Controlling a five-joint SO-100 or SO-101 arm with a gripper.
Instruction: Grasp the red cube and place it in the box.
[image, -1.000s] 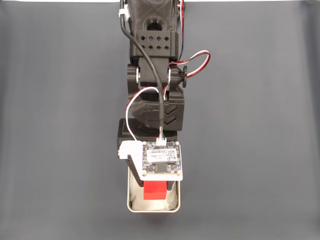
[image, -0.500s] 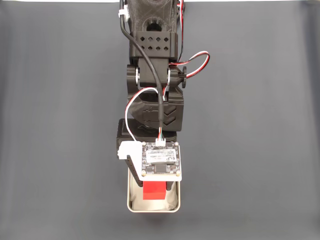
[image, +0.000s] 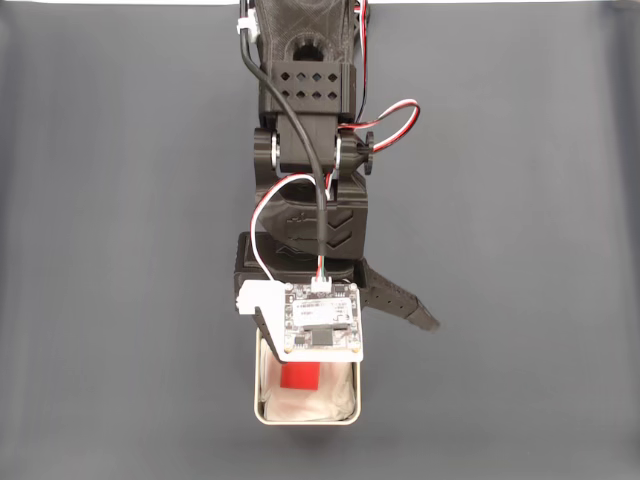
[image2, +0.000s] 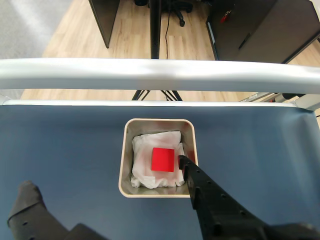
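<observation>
Black jaws stand wide apart, your gripper (image2: 107, 175) holding nothing. In the wrist view one fingertip (image2: 183, 161) sits at the right inner wall of the box (image2: 157, 122), just beside the red cube (image2: 163, 159), which lies free on the white lining (image2: 142, 172). Your risk is in the retreat: drag that finger sideways and it could catch the rim, tipping the light box on the dark mat (image2: 60, 145), or snag the lining and flick the cube out. Lift straight up.

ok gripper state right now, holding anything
Gripper: open, holding nothing; the red cube lies free in the box.
</observation>
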